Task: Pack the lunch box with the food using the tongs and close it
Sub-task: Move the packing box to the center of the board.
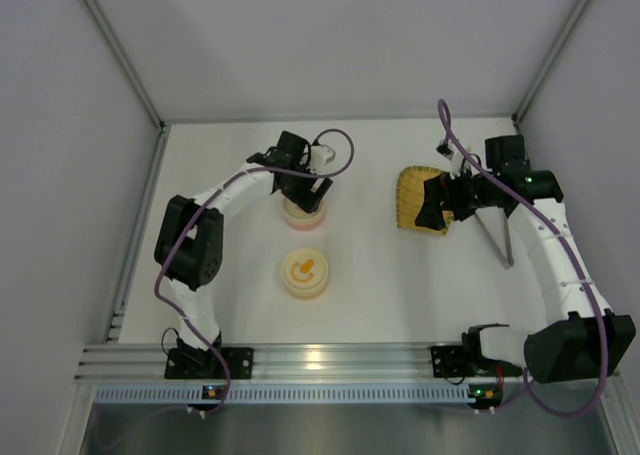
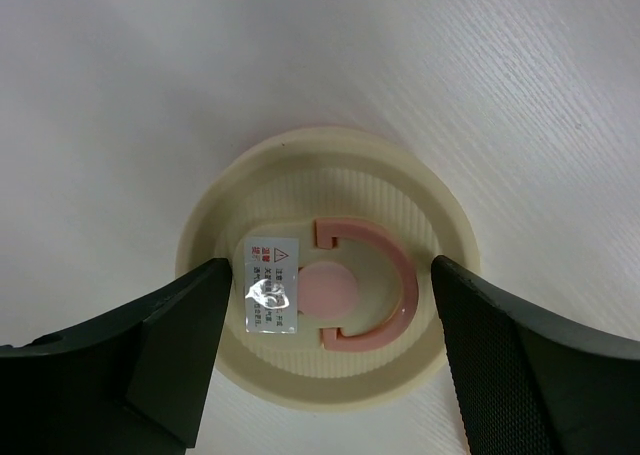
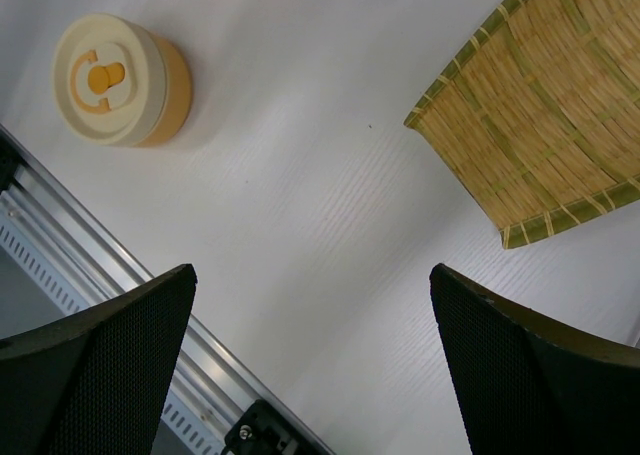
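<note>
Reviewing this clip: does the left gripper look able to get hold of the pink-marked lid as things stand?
Probably yes. The left gripper hangs open right above the pink-marked lid, one finger on each side, nothing between. Whether the jaws span its full width is hard to tell.

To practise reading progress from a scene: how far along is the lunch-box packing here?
Done: nothing yet; the pink-marked container and orange-marked container are both lidded. In hand: the open left tool straddles the pink-marked one; the right tool hangs open near the tray. Left: picking up the tongs, packing, closing.
</note>
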### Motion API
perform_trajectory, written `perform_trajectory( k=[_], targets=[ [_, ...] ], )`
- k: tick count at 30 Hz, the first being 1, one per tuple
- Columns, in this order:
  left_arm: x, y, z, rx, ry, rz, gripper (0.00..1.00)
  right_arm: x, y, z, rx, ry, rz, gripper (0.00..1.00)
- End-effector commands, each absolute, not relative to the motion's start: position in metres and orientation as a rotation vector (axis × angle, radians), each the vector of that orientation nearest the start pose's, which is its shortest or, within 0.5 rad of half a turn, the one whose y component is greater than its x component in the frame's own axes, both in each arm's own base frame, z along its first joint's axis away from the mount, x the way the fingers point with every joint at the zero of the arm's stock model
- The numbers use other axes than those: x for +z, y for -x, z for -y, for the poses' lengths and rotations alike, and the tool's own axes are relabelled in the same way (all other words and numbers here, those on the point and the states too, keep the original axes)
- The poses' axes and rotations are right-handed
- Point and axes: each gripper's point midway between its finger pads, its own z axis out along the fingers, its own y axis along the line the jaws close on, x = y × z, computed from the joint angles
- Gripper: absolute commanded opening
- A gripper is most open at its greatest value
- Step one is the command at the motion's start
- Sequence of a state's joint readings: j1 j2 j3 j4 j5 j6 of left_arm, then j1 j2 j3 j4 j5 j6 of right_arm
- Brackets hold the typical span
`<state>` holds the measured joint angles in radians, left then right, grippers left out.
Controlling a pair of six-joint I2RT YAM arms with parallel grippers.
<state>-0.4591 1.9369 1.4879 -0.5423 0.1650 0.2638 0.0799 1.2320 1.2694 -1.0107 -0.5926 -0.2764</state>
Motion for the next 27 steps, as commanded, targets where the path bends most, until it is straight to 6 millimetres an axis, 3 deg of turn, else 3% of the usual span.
perform_trajectory(
  k=[1, 7, 16, 27],
  targets=[
    [0.012, -0.373, 0.198, -0.171, -1.036, -2.584, 0.86, 0.231, -0.268, -0.108, 0.665, 0.645, -2.293, 0.99],
    [0.000, -0.365, 0.197, -0.167, -1.044, -2.616, 0.86, 0.230, -0.267, -0.108, 0.662, 0.647, -2.294, 0.99],
    [0.012, -0.355, 0.204, -0.258, -1.051, -2.625, 0.81, 0.233, -0.266, -0.109, 0.666, 0.648, -2.287, 0.99],
    [0.014, -0.330, 0.185, -0.221, -1.131, -2.655, 0.72, 0.237, -0.265, -0.109, 0.670, 0.648, -2.279, 0.99]
  ],
)
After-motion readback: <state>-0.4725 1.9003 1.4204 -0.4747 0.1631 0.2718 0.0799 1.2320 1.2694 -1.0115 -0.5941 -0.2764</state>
